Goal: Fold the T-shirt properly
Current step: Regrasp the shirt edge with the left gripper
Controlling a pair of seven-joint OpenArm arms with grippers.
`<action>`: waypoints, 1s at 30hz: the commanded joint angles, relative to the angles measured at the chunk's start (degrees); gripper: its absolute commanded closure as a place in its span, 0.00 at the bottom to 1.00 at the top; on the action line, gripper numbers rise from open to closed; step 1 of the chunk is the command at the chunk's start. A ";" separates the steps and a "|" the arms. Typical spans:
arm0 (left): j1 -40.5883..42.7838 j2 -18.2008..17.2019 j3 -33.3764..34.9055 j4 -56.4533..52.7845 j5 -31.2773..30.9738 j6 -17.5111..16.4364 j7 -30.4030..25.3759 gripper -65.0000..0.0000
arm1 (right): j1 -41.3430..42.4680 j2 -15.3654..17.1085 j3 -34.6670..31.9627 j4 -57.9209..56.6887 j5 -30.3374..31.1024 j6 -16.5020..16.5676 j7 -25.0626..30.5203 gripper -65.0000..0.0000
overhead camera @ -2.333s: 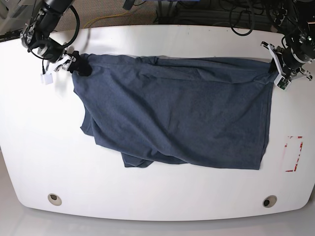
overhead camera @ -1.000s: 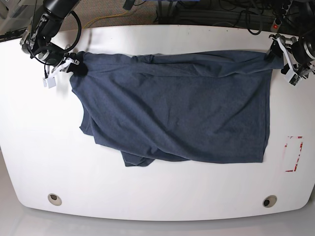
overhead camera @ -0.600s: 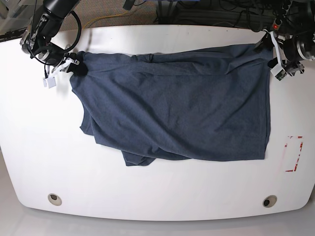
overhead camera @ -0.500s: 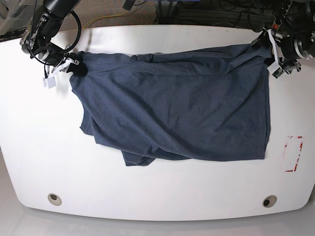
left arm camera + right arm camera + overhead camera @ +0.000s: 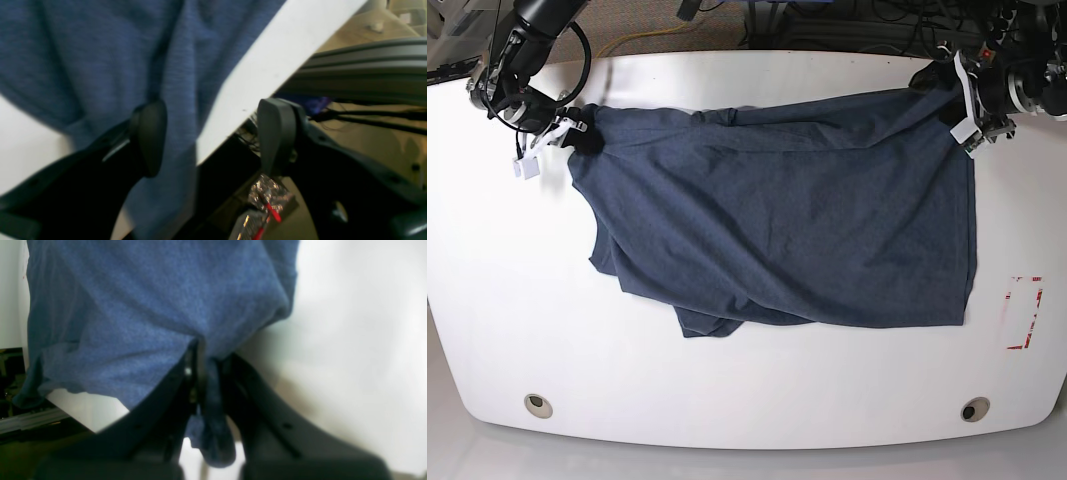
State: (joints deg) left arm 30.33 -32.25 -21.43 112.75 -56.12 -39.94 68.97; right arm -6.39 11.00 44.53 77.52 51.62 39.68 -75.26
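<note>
I had one T-shirt (image 5: 777, 220) on the white table (image 5: 747, 380), spread between my two arms, and it was the only cloth I could count. It lay mostly flat and wrinkled, with a bunched fold at its near lower edge.

My right gripper (image 5: 577, 138) sat at the shirt's far corner on the left of the base view. Through its wrist camera the right gripper (image 5: 208, 373) had its two fingers pressed together on a gathered pinch of the blue fabric (image 5: 160, 306), with a small tail of cloth hanging out below them. The rest of the shirt fanned away in front of that gripper, over the table (image 5: 360, 340) surface.

My left gripper (image 5: 967, 105) was at the opposite far corner, by the table's back edge. In its wrist camera the left gripper (image 5: 213, 136) had its two fingers spread apart. One fingertip (image 5: 150, 133) lay against the cloth (image 5: 100, 50). The other (image 5: 275, 133) stood clear of the fabric, out beyond the edge of the table (image 5: 267, 63). A strip of shirt ran down between the two fingers. I could not tell whether that strip was truly gripped; nothing was squeezed between them.

I also counted two round holes (image 5: 538, 405) in the table's near edge and one red-outlined marking (image 5: 1023, 312) beside the shirt.
</note>
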 commanded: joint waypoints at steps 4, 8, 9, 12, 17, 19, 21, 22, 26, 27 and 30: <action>-0.30 2.93 -13.25 0.61 0.07 -0.06 -0.71 0.39 | 0.46 0.82 0.08 0.95 1.00 0.32 0.41 1.00; -4.26 8.38 -22.75 -1.23 0.07 -0.06 0.26 0.39 | 0.63 0.82 0.08 0.95 1.00 0.32 0.41 1.00; -5.40 9.17 -24.59 -2.55 0.16 -0.06 1.40 0.39 | 0.63 0.82 0.08 0.95 1.00 0.32 0.41 1.00; -8.83 11.81 -28.90 -8.09 -0.01 -0.06 6.42 0.39 | 0.63 0.82 -0.01 0.95 1.00 0.32 0.41 1.00; -14.46 15.15 -37.51 -19.96 -0.19 -0.06 11.03 0.38 | 0.46 0.82 -0.01 0.95 1.00 0.32 0.41 1.00; -14.11 15.24 -37.78 -22.24 -0.28 -0.06 11.03 0.38 | 0.37 0.82 -0.01 0.95 1.00 0.32 0.41 1.00; -13.84 15.24 -37.43 -23.56 -0.37 -0.06 11.03 0.38 | 0.37 0.82 -0.01 0.95 1.00 0.32 0.41 1.00; -13.84 15.24 -36.64 -24.00 -0.37 -0.06 11.03 0.38 | 0.28 0.82 -0.01 0.95 1.00 0.32 0.41 1.00; -13.32 15.06 -31.98 -26.73 -0.37 -0.06 11.03 0.38 | 0.28 0.82 -0.89 0.95 1.00 0.32 0.41 1.00; -12.88 15.06 -30.92 -27.61 -0.37 -0.06 11.03 0.38 | 0.28 0.91 -1.59 0.95 1.00 0.32 0.41 1.00; -12.88 15.06 -29.16 -29.45 -0.37 -0.06 11.03 0.38 | 0.28 0.91 -2.47 0.95 1.00 0.32 0.41 1.00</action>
State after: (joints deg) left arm 17.04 -15.88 -50.81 83.59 -55.81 -39.90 80.12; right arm -6.50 11.11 42.15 77.52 51.99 39.68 -75.05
